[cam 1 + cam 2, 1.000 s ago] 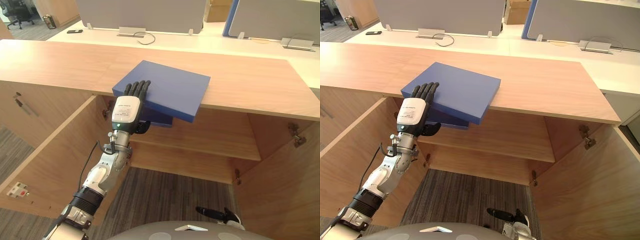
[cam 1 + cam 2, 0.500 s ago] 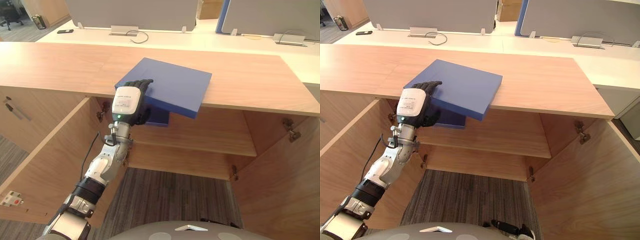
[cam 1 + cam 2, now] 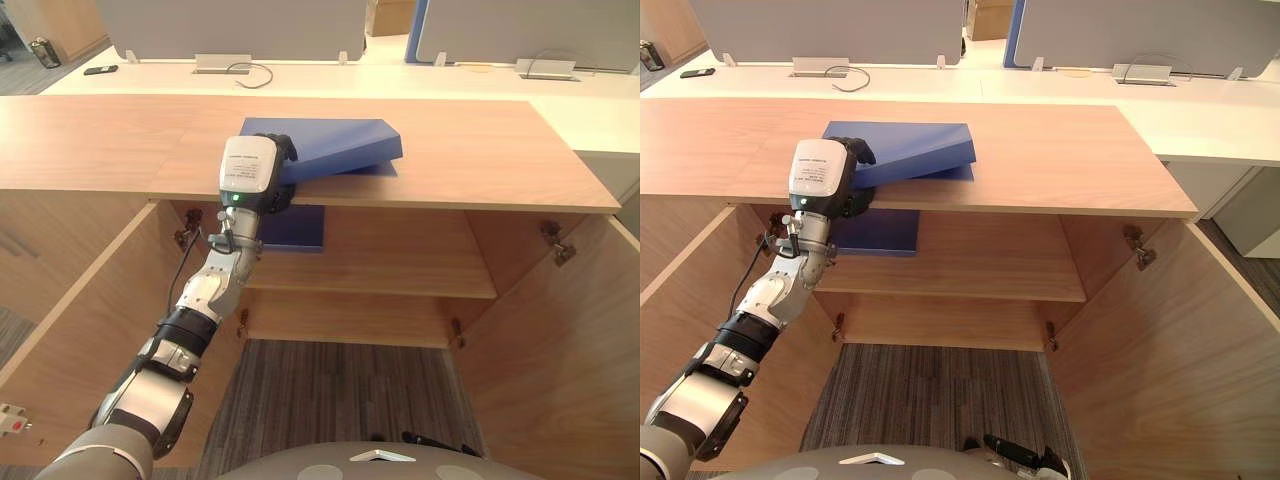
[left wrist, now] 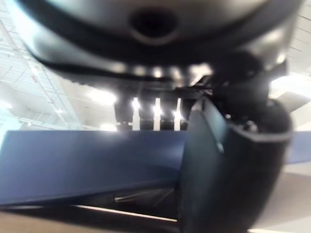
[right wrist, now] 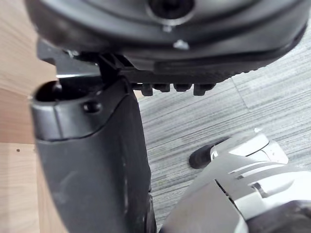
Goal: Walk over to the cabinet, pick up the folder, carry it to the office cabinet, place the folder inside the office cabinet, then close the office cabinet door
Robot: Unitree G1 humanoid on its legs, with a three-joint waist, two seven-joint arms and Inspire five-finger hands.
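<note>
The cabinet (image 3: 480,160) stands open, and we judge its top's front edge the chief hazard. The folder (image 3: 335,145) lies tilted on that top, its near end raised past the edge and a blue part showing beneath it. Our left hand (image 3: 250,180) has its fingers curled over the near corner. Gripped so far off-centre, the folder may twist, sag open or snag. The right hand (image 5: 92,160) hangs low.

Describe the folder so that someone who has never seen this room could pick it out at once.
Find the long wooden cabinet top. At its front edge, left of middle, lies the folder: a flat blue slab, tilted. It is the one blue thing on that top, with the left hand curled round its near corner.
</note>
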